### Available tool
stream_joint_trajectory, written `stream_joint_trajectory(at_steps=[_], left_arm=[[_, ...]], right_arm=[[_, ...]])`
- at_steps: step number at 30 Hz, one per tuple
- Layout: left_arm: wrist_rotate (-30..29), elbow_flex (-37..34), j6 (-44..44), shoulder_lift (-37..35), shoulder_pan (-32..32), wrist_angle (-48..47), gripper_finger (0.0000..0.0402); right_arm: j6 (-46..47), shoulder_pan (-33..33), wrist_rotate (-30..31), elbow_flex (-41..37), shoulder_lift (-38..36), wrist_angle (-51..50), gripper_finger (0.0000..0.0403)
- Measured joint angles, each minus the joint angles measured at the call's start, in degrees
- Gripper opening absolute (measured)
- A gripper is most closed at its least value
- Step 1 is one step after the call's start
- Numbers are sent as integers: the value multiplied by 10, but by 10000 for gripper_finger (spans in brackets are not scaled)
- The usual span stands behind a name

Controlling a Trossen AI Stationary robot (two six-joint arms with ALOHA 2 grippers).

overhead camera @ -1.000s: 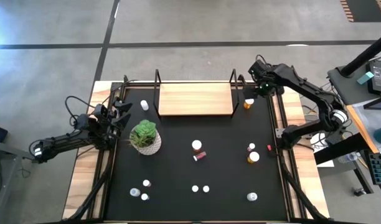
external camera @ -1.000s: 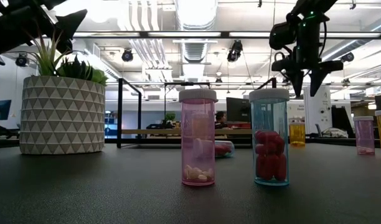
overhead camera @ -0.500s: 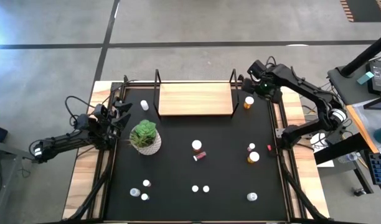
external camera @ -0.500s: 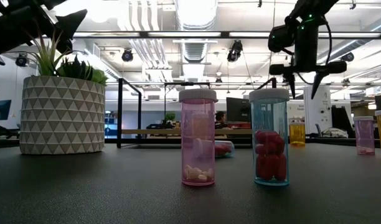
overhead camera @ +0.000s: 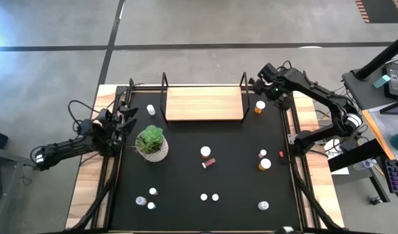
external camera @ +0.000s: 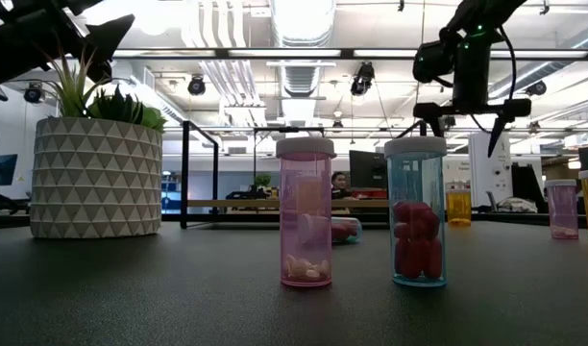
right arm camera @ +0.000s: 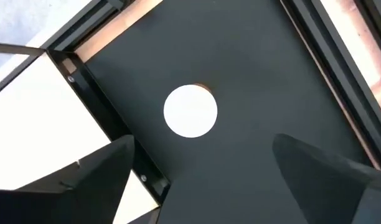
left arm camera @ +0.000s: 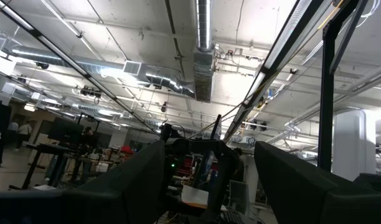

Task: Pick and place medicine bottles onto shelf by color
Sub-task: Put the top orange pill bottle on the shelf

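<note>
- The right gripper (overhead camera: 266,91) hangs above the table's far right corner, just off the right end of the shelf (overhead camera: 203,103), fingers spread wide and holding nothing.
- Directly below it an orange bottle (overhead camera: 260,106) stands upright on the black tabletop (overhead camera: 238,169), just beside the shelf's right-hand black frame (overhead camera: 244,97); the right wrist view looks straight down on its white cap (right arm camera: 190,111), framed between the two dark fingers (right arm camera: 84,171).
- The shelf board itself appears bare of bottles.
- Judged from this, the step in hand is a grasp on that orange bottle: a straight descent centred on the cap, closing low on the body, then a lift high enough to clear the frame, looks soundest.
- The frame stands close on the shelf side, so the nearer finger has little room and could catch it.
- A white bottle (overhead camera: 151,110) stands just off the shelf's left end.
- Farther from the shelf, toward the near edge, other bottles are scattered, among them a pink bottle (external camera: 306,212) and a blue-tinted bottle (external camera: 416,211) holding red pills.
- The potted plant (overhead camera: 151,143) sits off the shelf's left front corner, and the left gripper (overhead camera: 124,119), fingers apart and empty, waits beside it.
</note>
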Motion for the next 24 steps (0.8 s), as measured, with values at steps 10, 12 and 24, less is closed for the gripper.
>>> stream_joint_trajectory(at_steps=[10, 12, 24], left_arm=[[0, 0, 0, 0, 0, 0, 233], [0, 0, 0, 0, 0, 0, 233], [0, 0, 0, 0, 0, 0, 233]], right_arm=[[76, -4, 1, -56, 0, 60, 383], [91, -9, 1, -71, 0, 84, 383], [175, -23, 3, -134, 9, 177, 383]])
